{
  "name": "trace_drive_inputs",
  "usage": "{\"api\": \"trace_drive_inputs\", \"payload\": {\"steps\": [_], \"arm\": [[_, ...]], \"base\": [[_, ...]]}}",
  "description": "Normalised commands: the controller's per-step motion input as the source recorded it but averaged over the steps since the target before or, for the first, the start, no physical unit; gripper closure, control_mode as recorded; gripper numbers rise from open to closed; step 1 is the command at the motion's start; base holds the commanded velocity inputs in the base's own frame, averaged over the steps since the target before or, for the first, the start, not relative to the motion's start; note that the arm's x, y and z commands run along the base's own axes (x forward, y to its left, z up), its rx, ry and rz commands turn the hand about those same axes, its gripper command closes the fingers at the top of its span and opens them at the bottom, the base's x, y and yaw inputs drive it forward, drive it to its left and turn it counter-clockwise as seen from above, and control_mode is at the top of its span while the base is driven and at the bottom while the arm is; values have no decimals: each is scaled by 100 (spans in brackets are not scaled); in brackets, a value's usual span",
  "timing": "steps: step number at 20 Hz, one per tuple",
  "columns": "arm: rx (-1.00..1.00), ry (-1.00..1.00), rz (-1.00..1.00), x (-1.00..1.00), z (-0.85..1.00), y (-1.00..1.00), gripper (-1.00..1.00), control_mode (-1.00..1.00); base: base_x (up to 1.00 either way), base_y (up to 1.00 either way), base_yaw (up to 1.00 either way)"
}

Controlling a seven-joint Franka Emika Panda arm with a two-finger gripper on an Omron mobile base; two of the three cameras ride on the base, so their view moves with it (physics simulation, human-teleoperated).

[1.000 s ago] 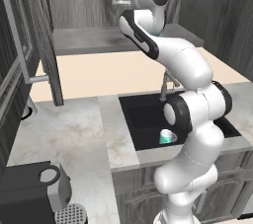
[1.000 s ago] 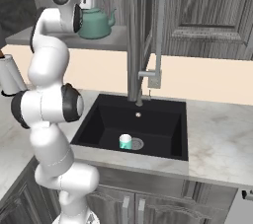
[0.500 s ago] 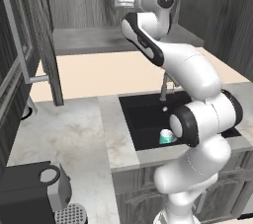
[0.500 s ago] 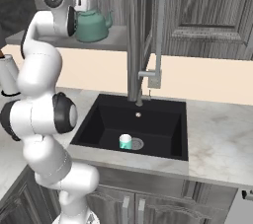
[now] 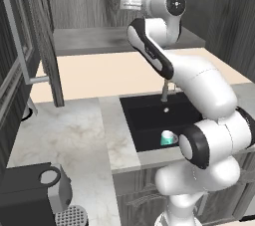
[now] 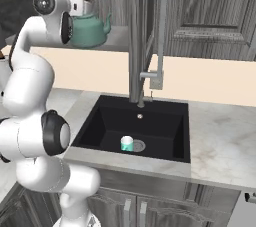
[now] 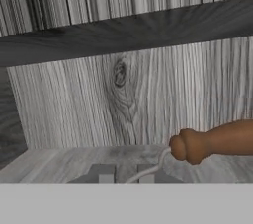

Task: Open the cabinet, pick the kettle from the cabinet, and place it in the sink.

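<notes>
The green kettle hangs just above the shelf of the open cabinet, at its front edge. My gripper is over the kettle's top and is shut on its handle. In the hand view the brown wooden grip of the kettle lies to the right, and its thin wire runs down between my fingertips. From the left base view my gripper points into the cabinet, whose left door stands swung out. The black sink lies below and to the right, with the sink behind my arm.
A small teal cup stands by the drain in the basin. The open cabinet door with its bar handle juts over the counter on the left. Another open door edge with a bar handle rises above the basin. A dark coffee machine sits front left.
My hand has drawn back out of the cabinet and slightly down, and the kettle has come with it towards the shelf's front edge. The base has not moved.
</notes>
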Motion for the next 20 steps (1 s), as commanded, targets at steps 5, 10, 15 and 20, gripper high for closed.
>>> {"api": "trace_drive_inputs", "payload": {"steps": [5,10,15,20], "arm": [[0,0,-7,-47,10,-7,100,-100],[0,0,-8,-47,8,-14,100,-100],[1,0,-9,-48,3,-19,100,-100],[0,0,-6,-47,0,-15,100,-100]], "base": [[0,0,0],[0,0,0],[0,0,0],[0,0,0]]}}
